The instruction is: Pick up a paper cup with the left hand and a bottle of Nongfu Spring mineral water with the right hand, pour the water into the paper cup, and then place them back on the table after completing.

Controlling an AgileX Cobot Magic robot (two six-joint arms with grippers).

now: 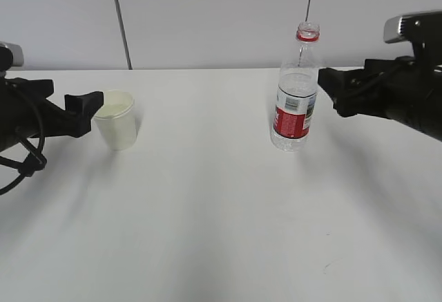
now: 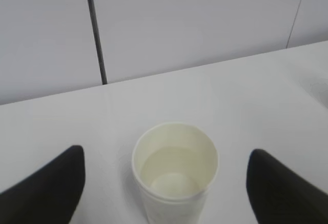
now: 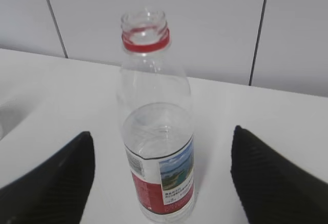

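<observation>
A white paper cup (image 1: 117, 119) stands upright on the white table (image 1: 207, 212) at the left; clear water (image 2: 171, 172) fills its lower part. My left gripper (image 1: 86, 108) is open, its fingers (image 2: 48, 188) on either side of the cup (image 2: 175, 170), apart from it. A clear uncapped water bottle (image 1: 296, 91) with a red and white label and a red neck ring stands upright at the right, partly full. My right gripper (image 1: 330, 93) is open just right of it; its fingers (image 3: 271, 183) flank the bottle (image 3: 159, 147) without touching.
A grey panelled wall (image 1: 207, 19) with dark vertical seams runs along the table's far edge behind the cup and the bottle. Bare white tabletop spreads between the two objects and toward the front.
</observation>
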